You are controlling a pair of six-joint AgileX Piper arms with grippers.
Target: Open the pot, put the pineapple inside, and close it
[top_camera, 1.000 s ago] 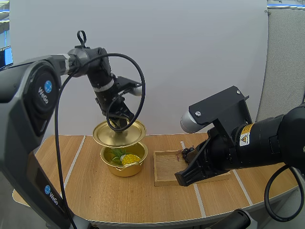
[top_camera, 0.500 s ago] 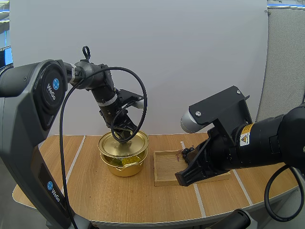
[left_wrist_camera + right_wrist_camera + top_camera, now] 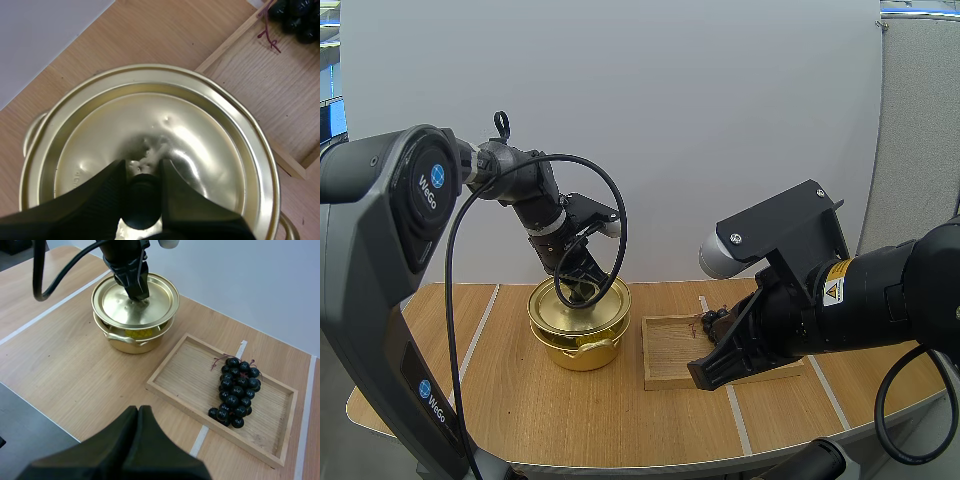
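Observation:
The gold lid [image 3: 578, 303] lies over the gold pot [image 3: 582, 348] at the table's middle left. My left gripper [image 3: 577, 284] is shut on the lid's black knob [image 3: 142, 197], with a finger on either side of it. In the right wrist view the lid [image 3: 135, 299] sits slightly raised on the pot [image 3: 131, 340], and the yellow pineapple [image 3: 135, 332] shows through the gap under the near rim. My right gripper [image 3: 139, 415] hovers shut on nothing above the table's front, well clear of the pot.
A wooden tray [image 3: 670, 365] lies just right of the pot. A bunch of dark grapes [image 3: 235, 390] rests in the tray's middle. Bare tabletop stretches in front of the pot and the tray.
My left gripper has come down with the lid, from a tilted hold above the open pot to resting over its rim. The right arm has not moved.

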